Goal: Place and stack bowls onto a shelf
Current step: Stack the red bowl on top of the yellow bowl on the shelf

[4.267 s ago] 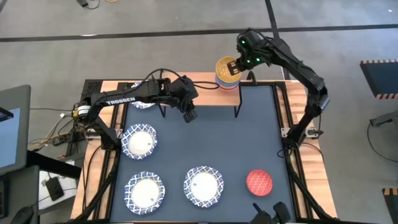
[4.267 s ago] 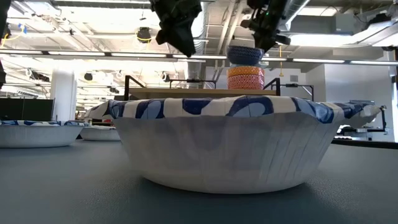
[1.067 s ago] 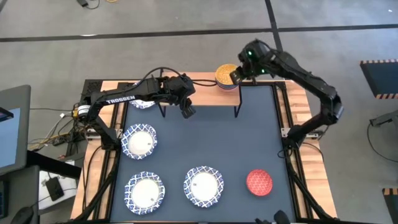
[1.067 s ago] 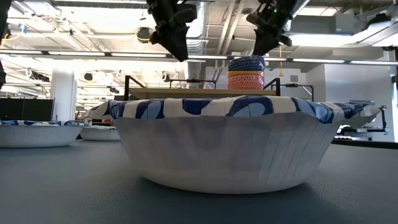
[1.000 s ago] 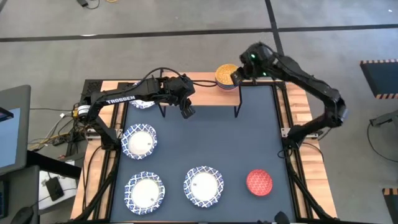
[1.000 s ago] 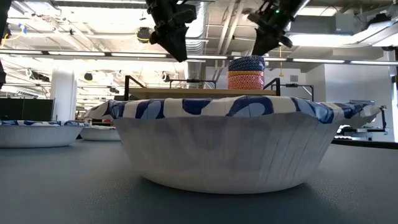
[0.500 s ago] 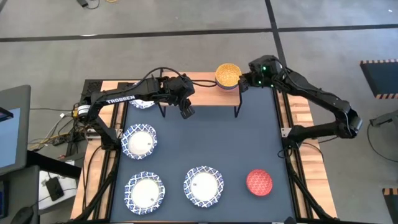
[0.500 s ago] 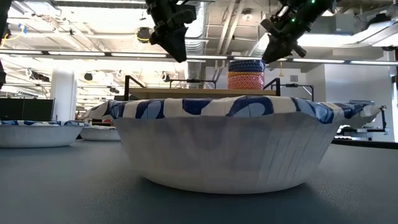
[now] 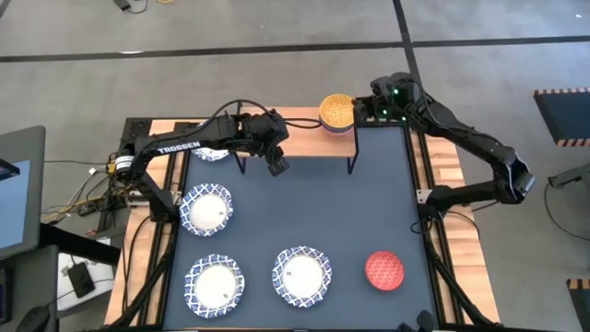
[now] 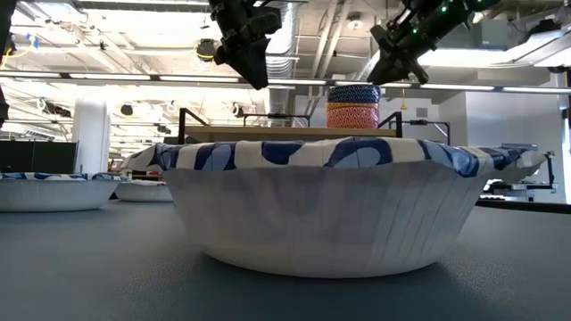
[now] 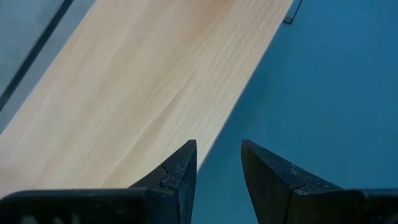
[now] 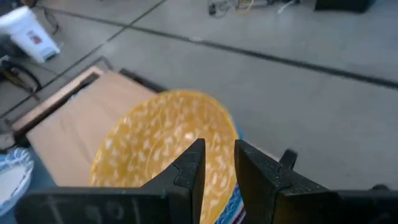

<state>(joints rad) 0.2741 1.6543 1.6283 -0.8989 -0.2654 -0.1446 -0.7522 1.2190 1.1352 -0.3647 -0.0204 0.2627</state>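
Observation:
A stack of three small bowls (image 9: 337, 112) stands on the right end of the light-wood shelf (image 9: 300, 120). The top bowl (image 12: 155, 143) is yellow inside and blue-patterned outside (image 10: 353, 93); it sits in an orange-patterned one (image 10: 352, 116). My right gripper (image 9: 363, 112) hovers just right of the stack and above its rim (image 10: 382, 73), slightly open (image 12: 217, 149) and empty. My left gripper (image 9: 277, 166) hangs over the shelf's near edge (image 11: 217, 149), fingers slightly apart, holding nothing. Three white blue-rimmed bowls (image 9: 207, 210) (image 9: 214, 284) (image 9: 301, 275) and a red bowl (image 9: 384, 269) rest on the tabletop.
Another white bowl (image 9: 210, 152) lies at the far left, partly under the left arm. The shelf's black legs (image 9: 351, 164) stand on the dark-blue tabletop (image 9: 369, 203). The left and middle of the shelf board (image 11: 143, 93) are bare. A white bowl (image 10: 321, 214) fills the low view.
My right gripper has turned but stayed close to the yellow bowl, its arm swinging out to the right. The top bowl has come down onto the stack on the shelf.

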